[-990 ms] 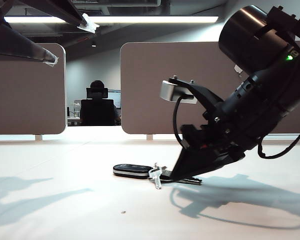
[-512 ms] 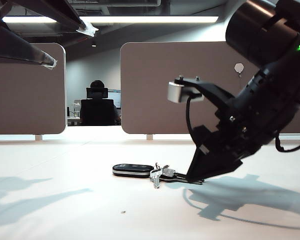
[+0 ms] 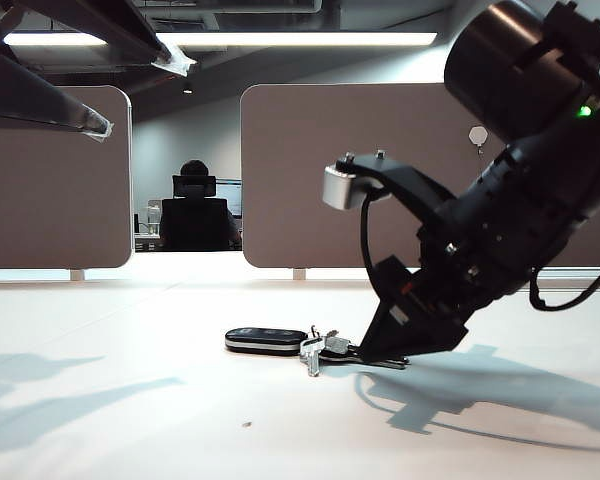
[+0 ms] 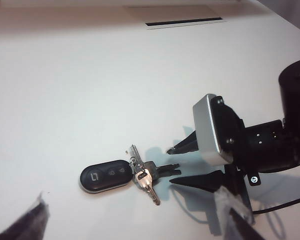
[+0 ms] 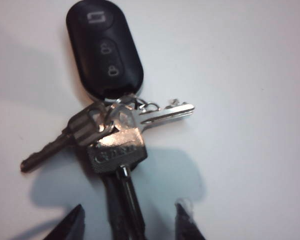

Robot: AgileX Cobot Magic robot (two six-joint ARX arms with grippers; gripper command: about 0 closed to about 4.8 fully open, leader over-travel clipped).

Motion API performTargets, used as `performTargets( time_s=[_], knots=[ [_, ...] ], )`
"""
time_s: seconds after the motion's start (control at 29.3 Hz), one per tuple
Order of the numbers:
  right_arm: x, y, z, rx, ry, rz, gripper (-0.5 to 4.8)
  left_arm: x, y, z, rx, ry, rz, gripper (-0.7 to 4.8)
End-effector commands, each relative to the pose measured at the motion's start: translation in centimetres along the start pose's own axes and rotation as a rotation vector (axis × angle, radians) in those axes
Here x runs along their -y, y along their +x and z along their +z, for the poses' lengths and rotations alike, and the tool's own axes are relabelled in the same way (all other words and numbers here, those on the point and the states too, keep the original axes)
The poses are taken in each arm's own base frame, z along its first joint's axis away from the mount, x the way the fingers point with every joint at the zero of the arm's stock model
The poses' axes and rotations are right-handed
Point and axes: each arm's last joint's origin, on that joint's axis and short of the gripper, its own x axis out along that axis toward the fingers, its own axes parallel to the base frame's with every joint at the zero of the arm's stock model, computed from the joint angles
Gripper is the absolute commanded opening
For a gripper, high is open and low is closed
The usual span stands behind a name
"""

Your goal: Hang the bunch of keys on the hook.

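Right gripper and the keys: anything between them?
Nothing: in the right wrist view the right gripper stands open around a dark key of the bunch of keys.

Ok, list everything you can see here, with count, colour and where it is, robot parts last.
bunch of keys: one, black fob with silver keys, flat on the table near the middle.
hook: one, pale grey-white, high on the right partition.
table: one, white.
partitions: two, grey-brown, along the table's far edge.
seated person: one, dark, seen from behind through the gap.
left gripper: one, black, open, raised at upper left.
right gripper: one, black, open, low over the keys, fingers astride a key blade.
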Motion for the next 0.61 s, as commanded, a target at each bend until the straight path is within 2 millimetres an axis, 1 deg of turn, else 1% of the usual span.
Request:
performTargets(
  time_s=[0.03,0.14,0.17,0.24,0.31,0.34,0.51,0.61],
  knots=[
    [-0.09,0.39,-0.09,0.005,-0.003,0.024,2.34,0.09,-0.06,0.18,0.009,0.011,-0.008,4.79],
    [-0.18,0.81,-0.46,-0.017,0.000,0.032,2.31,0.08,-0.06,0.16,0.007,0.010,-0.007,4.79],
    [-0.20,0.90,-0.55,-0.022,0.002,0.034,2.20,0.08,-0.06,0.13,0.005,0.009,-0.007,4.79],
    [-0.26,1.09,-0.77,-0.036,0.006,0.039,1.37,0.07,-0.06,0.07,-0.002,0.007,-0.006,4.79],
    [-0.31,1.09,-0.91,-0.049,0.011,0.047,0.26,0.05,-0.06,-0.01,-0.010,0.005,-0.004,4.79],
    [-0.33,1.09,-0.94,-0.052,0.012,0.049,-0.07,0.05,-0.06,-0.03,-0.012,0.005,-0.004,4.79],
    [-0.34,1.05,-0.95,-0.055,0.013,0.049,-0.06,0.03,-0.06,-0.09,-0.018,0.002,-0.003,4.79],
    [-0.25,0.66,-0.58,-0.035,0.010,0.042,-0.06,0.03,-0.06,-0.09,-0.018,0.002,-0.003,4.79]
  ],
)
